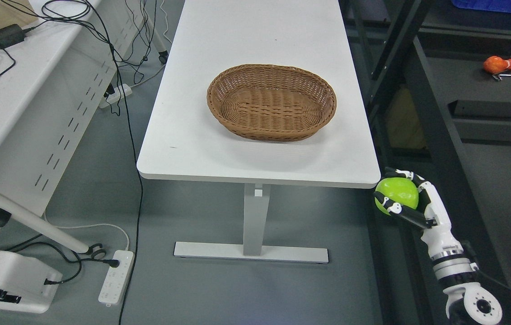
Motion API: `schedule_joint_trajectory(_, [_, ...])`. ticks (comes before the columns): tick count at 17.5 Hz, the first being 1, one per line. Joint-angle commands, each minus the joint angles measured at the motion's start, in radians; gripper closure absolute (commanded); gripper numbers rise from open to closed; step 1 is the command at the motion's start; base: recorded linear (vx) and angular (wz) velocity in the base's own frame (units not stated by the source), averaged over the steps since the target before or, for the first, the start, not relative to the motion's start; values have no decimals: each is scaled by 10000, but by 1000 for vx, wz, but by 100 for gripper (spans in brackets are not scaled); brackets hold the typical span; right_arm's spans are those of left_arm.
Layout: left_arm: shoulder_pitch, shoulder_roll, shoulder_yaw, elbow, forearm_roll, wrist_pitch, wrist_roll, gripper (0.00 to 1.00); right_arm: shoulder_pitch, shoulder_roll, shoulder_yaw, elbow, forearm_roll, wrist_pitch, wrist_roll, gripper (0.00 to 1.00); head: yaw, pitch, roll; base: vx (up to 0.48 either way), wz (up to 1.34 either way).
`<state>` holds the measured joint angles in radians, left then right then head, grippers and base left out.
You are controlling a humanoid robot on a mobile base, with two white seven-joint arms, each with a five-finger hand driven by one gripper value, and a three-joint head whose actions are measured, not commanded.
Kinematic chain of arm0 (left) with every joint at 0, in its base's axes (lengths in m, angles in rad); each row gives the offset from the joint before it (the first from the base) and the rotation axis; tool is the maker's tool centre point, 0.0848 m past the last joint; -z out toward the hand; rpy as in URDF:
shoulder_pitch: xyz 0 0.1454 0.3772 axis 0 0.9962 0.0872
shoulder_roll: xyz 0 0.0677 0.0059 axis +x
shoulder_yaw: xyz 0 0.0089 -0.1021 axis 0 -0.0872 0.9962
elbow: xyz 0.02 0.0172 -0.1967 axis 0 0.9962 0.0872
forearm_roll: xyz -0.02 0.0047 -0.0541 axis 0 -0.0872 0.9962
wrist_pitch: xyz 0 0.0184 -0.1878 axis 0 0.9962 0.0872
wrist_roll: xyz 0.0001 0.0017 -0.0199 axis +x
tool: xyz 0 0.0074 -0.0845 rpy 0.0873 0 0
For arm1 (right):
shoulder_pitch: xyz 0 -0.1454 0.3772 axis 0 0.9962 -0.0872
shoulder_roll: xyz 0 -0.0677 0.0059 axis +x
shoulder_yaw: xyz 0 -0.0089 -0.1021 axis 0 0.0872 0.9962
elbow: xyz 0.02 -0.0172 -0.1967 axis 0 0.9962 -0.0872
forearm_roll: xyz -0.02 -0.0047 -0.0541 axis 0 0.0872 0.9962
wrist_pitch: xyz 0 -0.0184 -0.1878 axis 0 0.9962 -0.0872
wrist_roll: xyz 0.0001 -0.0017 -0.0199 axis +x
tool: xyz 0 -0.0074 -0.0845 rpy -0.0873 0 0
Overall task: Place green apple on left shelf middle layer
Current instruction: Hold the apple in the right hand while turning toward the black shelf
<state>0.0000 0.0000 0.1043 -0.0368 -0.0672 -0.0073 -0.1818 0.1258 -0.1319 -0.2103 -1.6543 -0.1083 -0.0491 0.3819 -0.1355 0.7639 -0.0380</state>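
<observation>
Nearest, at the lower right: right hand [411,198], white with black joints, arm rising from the bottom right corner, fingers [403,213] clamped around the green apple [397,193]. Apple held in the air just off the near right corner of the white table [192,135], below the level of the tabletop, above grey floor.

Lower left on the floor: white power strip [115,276] with a black plug in it, black cables trailing up and away; beside it a white machine base [7,280] with a yellow-and-red label at its edge.

Middle: white table with rounded corners on a single white pedestal leg [255,216] and flat foot. On the tabletop, set toward the right half, an oval brown wicker basket [272,101], nothing inside it. Rest of the surface bare, stretching far back out of the top of the frame.

Left: second white desk [16,90] with a slotted side panel, black adapter [7,35] and looped black cables on top, more cables hanging down between the two desks to another white power strip [116,95] on the floor.

Right and far: dark shelving frame [436,122] with black uprights running beside the table. On a dark shelf surface at the upper right, an orange object [499,64] with small metal pieces beside it. At the very top right, a blue edge [499,5].
</observation>
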Motion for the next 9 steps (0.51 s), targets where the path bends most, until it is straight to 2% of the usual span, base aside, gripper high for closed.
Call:
schedule_joint_trajectory(1, [-215, 175, 0, 0, -3, -3, -7, 0, 812, 444, 414, -438, -21, -353, 31, 100, 0, 0, 0, -121, 50])
schedule_joint_trajectory(6, [-215, 175, 0, 0, -3, -3, -7, 0, 1104, 582, 860, -438, 116, -980, -167, 100, 0, 0, 0, -127, 214])
schedule_joint_trajectory(9, [-215, 175, 0, 0, -3, -3, -7, 0, 1135, 598, 861, -438, 132, -1089, -1191, 100, 0, 0, 0, -144, 204])
